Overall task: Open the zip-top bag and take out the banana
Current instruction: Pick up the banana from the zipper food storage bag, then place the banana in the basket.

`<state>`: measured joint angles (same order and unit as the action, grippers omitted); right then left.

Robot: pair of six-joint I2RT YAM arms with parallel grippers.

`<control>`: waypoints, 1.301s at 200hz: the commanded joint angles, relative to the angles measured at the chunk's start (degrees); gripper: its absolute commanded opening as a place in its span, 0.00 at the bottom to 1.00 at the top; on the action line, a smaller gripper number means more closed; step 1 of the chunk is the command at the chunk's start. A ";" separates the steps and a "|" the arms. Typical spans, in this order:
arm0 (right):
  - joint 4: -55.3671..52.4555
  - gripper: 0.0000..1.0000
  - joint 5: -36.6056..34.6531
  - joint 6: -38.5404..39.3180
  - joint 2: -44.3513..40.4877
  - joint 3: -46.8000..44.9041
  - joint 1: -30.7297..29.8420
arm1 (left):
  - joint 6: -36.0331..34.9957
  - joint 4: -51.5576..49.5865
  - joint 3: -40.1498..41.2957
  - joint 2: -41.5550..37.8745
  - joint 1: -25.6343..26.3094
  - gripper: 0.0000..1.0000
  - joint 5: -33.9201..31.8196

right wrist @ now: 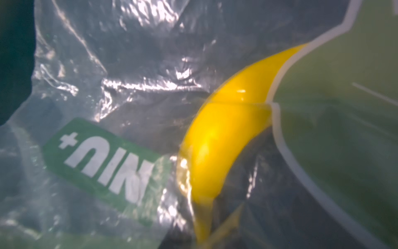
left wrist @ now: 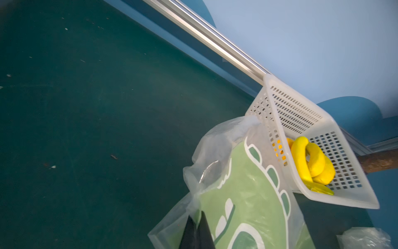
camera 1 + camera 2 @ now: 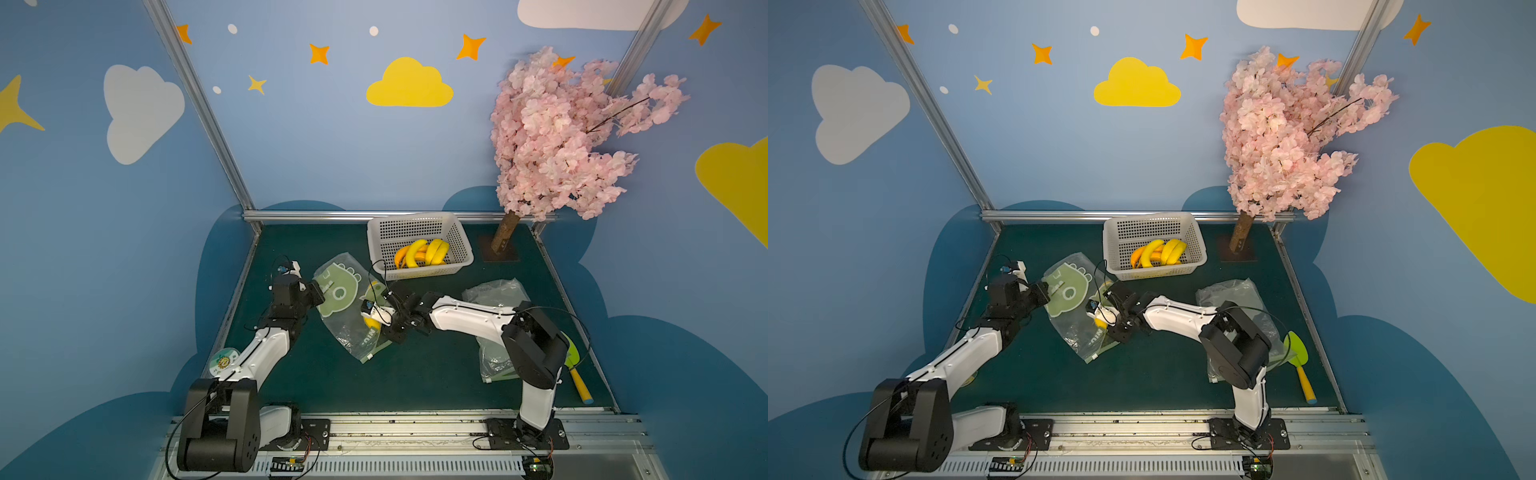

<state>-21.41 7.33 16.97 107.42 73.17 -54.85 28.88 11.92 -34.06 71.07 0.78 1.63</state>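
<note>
At the left of the table [image 3: 415, 382], the left end effector [image 3: 317, 292] is pinched together on the printed green end of the zip-top bag [image 3: 343, 332]. The left wrist view shows its dark fingers [image 2: 197, 232] closed on the film. We judge this to be the anchor, so we want it firm and a little raised, keeping the bag stretched rather than slack. Toward the middle, the bag lies slantwise with its zip strip at the near end. The banana [image 1: 215, 140] sits inside along the right-hand edge, seen through crinkled plastic in the right wrist view. Over it hangs the right end effector [image 3: 372, 311]. Its jaws are clamped on something, but we cannot tell whether they reach inside the mouth or press from outside. To do this step well, we think, the right side should take the banana across its thick middle, not its tapering tip. It should then draw it along the bag toward the zip end, away from the left grip, so the film does not bunch. Behind and to the right, the white basket [image 3: 419, 226] looks the likely drop place, and a second clear bag [image 3: 494, 293] lies well apart.
</note>
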 commanded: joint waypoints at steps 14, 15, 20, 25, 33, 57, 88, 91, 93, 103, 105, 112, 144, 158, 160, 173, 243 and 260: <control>-6.58 0.00 3.69 -2.51 -5.87 -2.87 0.27 | -1.04 -2.77 -3.82 1.35 -0.04 0.03 -8.29; -6.74 0.00 3.85 -2.49 -6.02 -2.99 0.22 | -1.03 -2.78 -3.95 1.53 -0.05 0.03 -8.47; -7.32 0.00 4.80 -2.49 -6.81 -3.94 0.25 | -1.19 -3.07 -4.52 2.28 -0.07 0.03 -9.31; -7.75 0.00 6.24 -2.27 -7.66 -5.01 0.40 | -0.96 -3.44 -5.24 3.05 -0.07 0.03 -10.22; -8.48 0.00 8.83 -1.82 -8.99 -6.79 0.36 | -0.74 -3.62 -6.30 4.41 -0.01 0.03 -11.21; -10.67 0.00 14.52 -1.80 -14.07 -11.94 0.45 | -0.44 -5.41 -10.24 9.10 -0.02 0.03 -13.32; -11.16 0.00 15.71 -4.97 -26.42 -18.47 1.92 | 0.10 -8.75 -11.64 12.49 -0.18 0.03 -18.28; -11.27 0.00 15.92 -5.41 -27.91 -18.76 2.22 | 0.64 -9.18 -11.45 12.52 -0.27 0.03 -19.24; -11.33 0.00 16.01 -5.64 -28.85 -19.00 2.49 | 1.02 -9.37 -11.28 12.45 -0.32 0.03 -19.81; -11.55 0.00 15.37 -6.93 -33.49 -19.87 3.91 | 1.86 -9.60 -10.03 12.11 -0.74 0.03 -21.12; -11.46 0.00 14.76 -7.28 -34.27 -19.96 4.12 | 1.94 -9.34 -9.61 11.98 -0.88 0.03 -21.09; -10.80 0.00 12.00 -8.51 -36.69 -20.40 4.86 | 1.65 -8.05 -8.36 11.80 -1.29 0.03 -20.94; -0.72 0.00 10.08 -9.59 -36.64 -18.19 14.00 | 0.68 -7.12 -9.22 13.38 -2.31 0.08 -16.64; 2.40 0.00 10.25 -10.04 -29.98 -12.68 18.18 | -0.28 -5.52 -10.06 14.63 -2.34 0.18 -12.01; 2.66 0.00 9.98 -10.03 -28.99 -11.73 18.57 | -0.20 -5.36 -10.14 14.76 -2.33 0.20 -11.45; 2.92 0.00 9.01 -8.85 -19.94 -3.96 20.73 | -0.59 -3.90 -10.42 15.62 -2.27 0.39 -8.03; -6.06 0.06 13.69 -11.95 15.49 35.34 27.49 | -4.59 -5.93 -6.95 7.70 3.71 1.00 -13.09; -9.91 0.13 17.13 -12.76 18.22 38.43 28.41 | -7.12 -5.58 -4.74 3.77 6.31 1.00 -16.85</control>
<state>-23.70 18.92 5.80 123.33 106.98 -27.42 26.00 6.46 -41.06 79.72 4.38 -10.46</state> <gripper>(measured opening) 0.153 0.997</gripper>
